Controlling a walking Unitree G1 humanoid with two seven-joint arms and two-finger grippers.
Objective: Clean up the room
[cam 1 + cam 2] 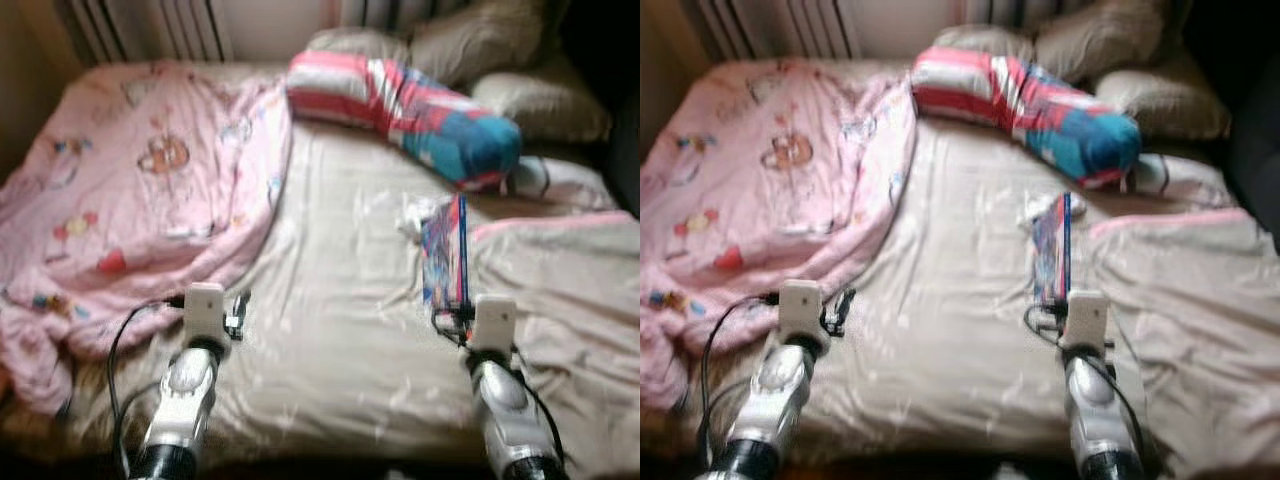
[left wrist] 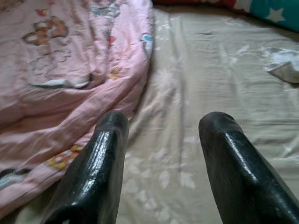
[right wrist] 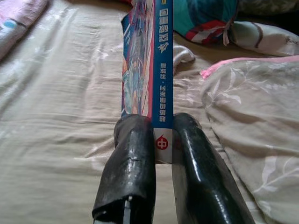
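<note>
A thin blue and red book [image 1: 446,252] stands on edge above the beige bed sheet [image 1: 340,300], right of the middle. My right gripper [image 3: 161,123] is shut on the book [image 3: 154,60], its black fingers [image 3: 133,158] clamped on the lower end of the spine. My left gripper [image 2: 166,123] hovers open over the sheet, close to the edge of a crumpled pink cartoon blanket [image 1: 130,190]. Nothing lies between its fingers [image 2: 100,163]. A small white cloth [image 2: 284,65] lies on the sheet just beyond the book.
A red, white and teal striped pillow [image 1: 410,105] lies across the head of the bed, with beige pillows [image 1: 480,40] behind it. A beige floral duvet [image 1: 560,290] is bunched at the right. Curtains hang behind the bed.
</note>
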